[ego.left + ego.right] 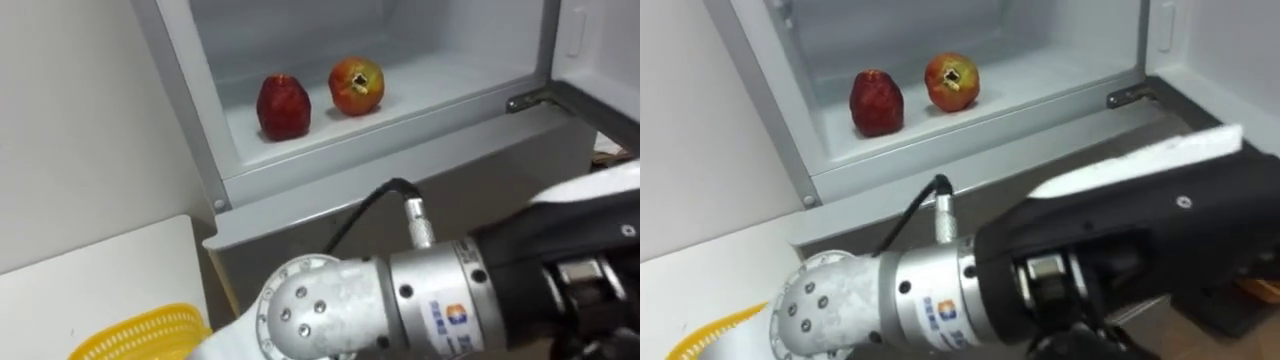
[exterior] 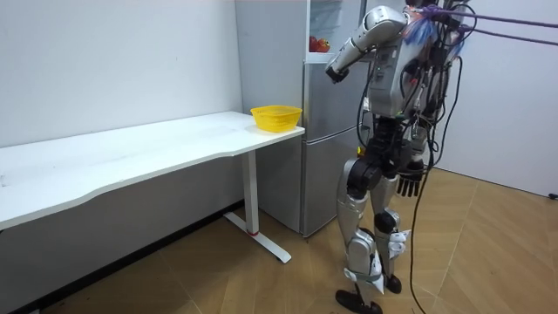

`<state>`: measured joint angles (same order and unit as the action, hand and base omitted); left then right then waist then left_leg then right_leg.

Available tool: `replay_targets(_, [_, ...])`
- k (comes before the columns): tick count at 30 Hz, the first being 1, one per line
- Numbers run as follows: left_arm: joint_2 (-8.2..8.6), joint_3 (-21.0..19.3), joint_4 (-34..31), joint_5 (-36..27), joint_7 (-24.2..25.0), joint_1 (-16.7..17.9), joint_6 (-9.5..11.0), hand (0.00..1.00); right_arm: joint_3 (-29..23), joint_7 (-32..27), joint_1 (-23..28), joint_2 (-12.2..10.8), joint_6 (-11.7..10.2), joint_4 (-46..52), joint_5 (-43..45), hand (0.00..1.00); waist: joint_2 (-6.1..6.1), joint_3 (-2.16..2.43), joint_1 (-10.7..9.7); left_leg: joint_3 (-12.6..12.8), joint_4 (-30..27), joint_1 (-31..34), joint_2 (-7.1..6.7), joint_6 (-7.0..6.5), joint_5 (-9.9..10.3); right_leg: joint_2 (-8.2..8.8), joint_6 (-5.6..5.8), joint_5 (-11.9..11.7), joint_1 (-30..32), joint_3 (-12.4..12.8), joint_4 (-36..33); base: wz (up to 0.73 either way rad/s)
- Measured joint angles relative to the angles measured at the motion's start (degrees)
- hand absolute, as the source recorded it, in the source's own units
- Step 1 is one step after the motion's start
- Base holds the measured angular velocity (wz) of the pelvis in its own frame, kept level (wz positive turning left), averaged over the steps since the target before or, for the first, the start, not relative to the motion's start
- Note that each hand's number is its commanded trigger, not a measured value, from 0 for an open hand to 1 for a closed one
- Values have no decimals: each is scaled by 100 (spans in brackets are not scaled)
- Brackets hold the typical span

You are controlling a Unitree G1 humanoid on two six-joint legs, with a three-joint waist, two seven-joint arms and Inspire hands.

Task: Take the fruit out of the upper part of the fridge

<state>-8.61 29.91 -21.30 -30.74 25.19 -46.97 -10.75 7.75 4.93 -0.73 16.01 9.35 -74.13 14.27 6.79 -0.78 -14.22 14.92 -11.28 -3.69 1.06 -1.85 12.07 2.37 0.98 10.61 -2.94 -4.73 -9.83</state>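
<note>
The upper fridge compartment [image 1: 440, 80] stands open in front of me. Two fruits rest on its white floor: a dark red one [image 1: 284, 106] on the left and a red-and-yellow one [image 1: 356, 86] just to its right. My left forearm crosses below the fridge ledge from the left, and its silver wrist [image 1: 300, 310] is at the lower left, well short of the fruits. In the room view my left hand [image 2: 336, 71] is raised in front of the fridge. My right hand [image 2: 410, 183] hangs by my hip with relaxed fingers and holds nothing.
A yellow mesh basket [image 1: 140, 335] sits on the end of the white table [image 1: 100, 280], left of the fridge. The open fridge door [image 1: 590, 50] is at the upper right, its hinge [image 1: 525, 100] on the ledge. I stand on a wooden floor facing the fridge.
</note>
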Motion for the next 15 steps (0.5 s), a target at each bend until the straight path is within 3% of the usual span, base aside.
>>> replay_targets(5, [-387, -557, -110, 124, -120, 2, -1, 0, -71, -4, 1, 3, 4, -13, 86, 0, -56, 25, 273, -19, 2, 4, 0, 8, -5, -1, -4, -2, 0, -12, -43, 0])
replay_targets(10, [-711, -1090, -201, 160, -493, 4, 0, 0, -269, -44, 40, 2, -3, -15, 109, 0, -204, 105, 526, -21, 1, -10, 11, 9, -6, -9, -12, -5, -29, -31, -81, 0])
replay_targets(12, [-839, -1200, -235, 157, -666, 4, 1, 0, -287, -58, 36, 3, -1, -5, 171, 0, -219, 111, 550, -34, 1, -7, 7, 9, -6, -2, -13, -7, -40, -52, -82, 7])
replay_targets(15, [-900, -1347, -238, 357, -897, 90, 4, 0, -362, -60, 80, -16, -1, 5, 337, 0, -220, 110, 606, -70, 0, -50, -2, 9, -6, 7, -13, -7, -102, -97, -83, 6])
